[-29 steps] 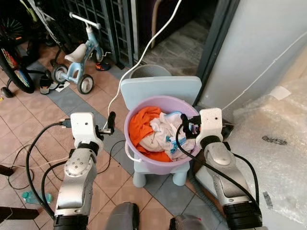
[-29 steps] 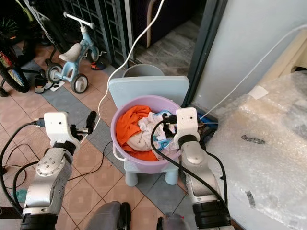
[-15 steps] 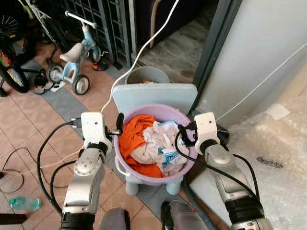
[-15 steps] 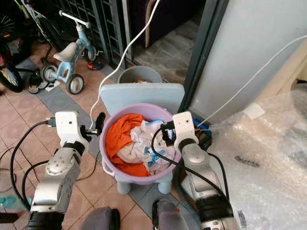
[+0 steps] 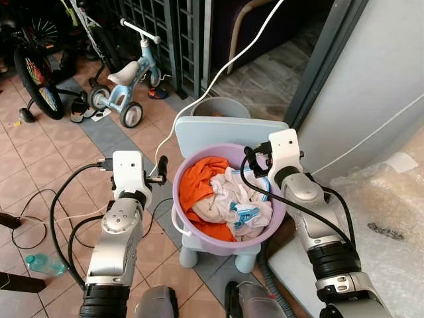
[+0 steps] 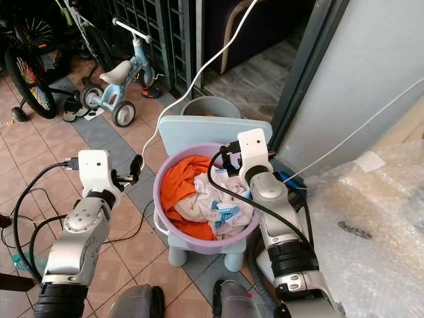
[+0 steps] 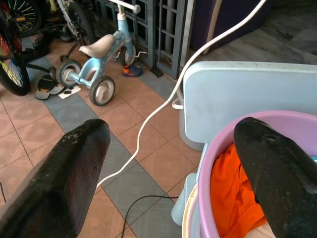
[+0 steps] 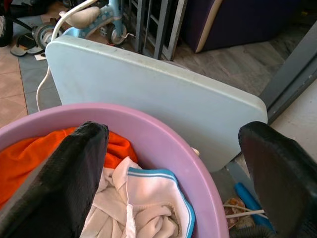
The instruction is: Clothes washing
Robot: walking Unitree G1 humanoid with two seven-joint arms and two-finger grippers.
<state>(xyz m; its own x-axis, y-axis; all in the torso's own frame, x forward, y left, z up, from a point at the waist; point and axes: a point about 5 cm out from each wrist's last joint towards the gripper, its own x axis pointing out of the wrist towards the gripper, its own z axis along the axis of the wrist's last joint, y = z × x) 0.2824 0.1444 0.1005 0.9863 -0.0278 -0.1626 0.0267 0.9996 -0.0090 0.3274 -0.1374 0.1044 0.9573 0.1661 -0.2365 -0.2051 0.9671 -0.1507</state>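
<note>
Seemingly full, the purple basin point(image 5: 228, 242) sits on a pale blue chair point(image 5: 228, 132), holding an orange garment point(image 5: 199, 185) toward the robot's left and white clothes point(image 5: 242, 202) with blue trim toward its right. Behind the chair stands a grey bucket point(image 5: 218, 107); a white cable point(image 5: 199, 99) runs up past it.

From the left wrist, the left gripper point(image 7: 173, 168) has its fingers point(image 7: 69, 173) spread wide, one over the basin's rim, the other over the tiled floor point(image 7: 138, 163).

From the right wrist, the right gripper point(image 8: 173, 163) is likewise spread apart above the basin's far rim, holding nothing.
</note>
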